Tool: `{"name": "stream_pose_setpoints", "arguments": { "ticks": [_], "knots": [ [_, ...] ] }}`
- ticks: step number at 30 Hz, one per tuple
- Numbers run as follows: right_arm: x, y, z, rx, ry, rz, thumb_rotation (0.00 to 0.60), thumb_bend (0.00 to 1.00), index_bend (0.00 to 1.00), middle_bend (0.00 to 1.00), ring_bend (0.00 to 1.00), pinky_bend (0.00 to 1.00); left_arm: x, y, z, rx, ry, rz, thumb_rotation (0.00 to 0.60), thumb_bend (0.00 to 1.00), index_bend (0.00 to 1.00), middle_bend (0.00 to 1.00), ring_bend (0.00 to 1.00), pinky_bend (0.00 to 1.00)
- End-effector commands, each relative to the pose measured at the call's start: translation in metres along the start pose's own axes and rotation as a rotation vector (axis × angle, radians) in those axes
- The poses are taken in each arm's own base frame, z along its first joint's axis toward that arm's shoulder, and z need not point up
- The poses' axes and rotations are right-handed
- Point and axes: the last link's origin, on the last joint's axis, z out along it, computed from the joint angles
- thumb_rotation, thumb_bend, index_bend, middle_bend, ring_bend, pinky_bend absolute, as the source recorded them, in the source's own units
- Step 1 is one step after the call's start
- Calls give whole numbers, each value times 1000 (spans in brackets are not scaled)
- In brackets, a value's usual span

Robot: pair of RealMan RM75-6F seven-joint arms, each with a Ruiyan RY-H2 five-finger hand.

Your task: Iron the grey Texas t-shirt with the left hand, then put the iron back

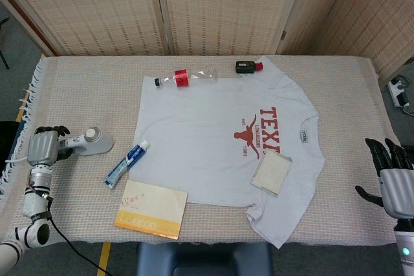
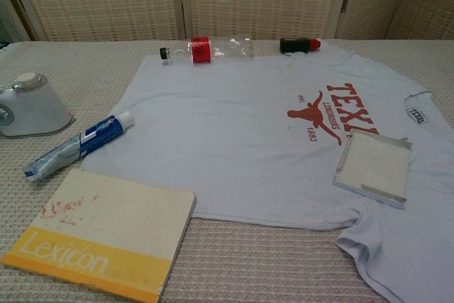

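Soft grey t-shirt (image 1: 213, 140) flat on woven desk (image 1: 77, 88). Left hand (image 1: 44, 148) curled round rounded white iron (image 1: 90, 141); right hand (image 1: 391, 176) spread, empty.

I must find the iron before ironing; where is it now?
In the head view the iron sits on the table's left side, beside the left hand, left of the toothpaste tube.

- My left hand (image 1: 44, 148) sits at the left edge of the table, knuckles up, fingers curled forward; they are closing round the iron's handle.
- Its wrist and forearm run down toward the near left corner.
- My right hand (image 1: 393, 176) hovers over the right edge of the table, fingers spread and pointing upward, thumb out to the side, holding nothing.
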Motion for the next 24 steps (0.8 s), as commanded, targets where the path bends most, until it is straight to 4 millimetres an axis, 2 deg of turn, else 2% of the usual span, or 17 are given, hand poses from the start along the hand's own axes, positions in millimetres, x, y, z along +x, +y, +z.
{"name": "stream_pose_setpoints", "arguments": {
  "ticks": [1,10,18,24],
  "knots": [
    [-1,0,0,-3,-3,-1,600,5,0,102,4,100,-6,6,6,-5,7,-12,600,298,490,503,382,282],
    [-1,1,-1,-11,-3,1,600,5,0,101,4,100,-18,12,17,-8,-10,-8,600,290,626,637,478,354],
    [-2,2,-2,-26,-7,2,600,7,0,99,2,100,-20,14,21,-9,23,-53,600,279,806,879,701,614],
    [-9,0,0,-23,-48,12,600,6,0,99,3,100,-14,13,22,-30,70,-175,600,286,907,997,825,661]
  ]
}}
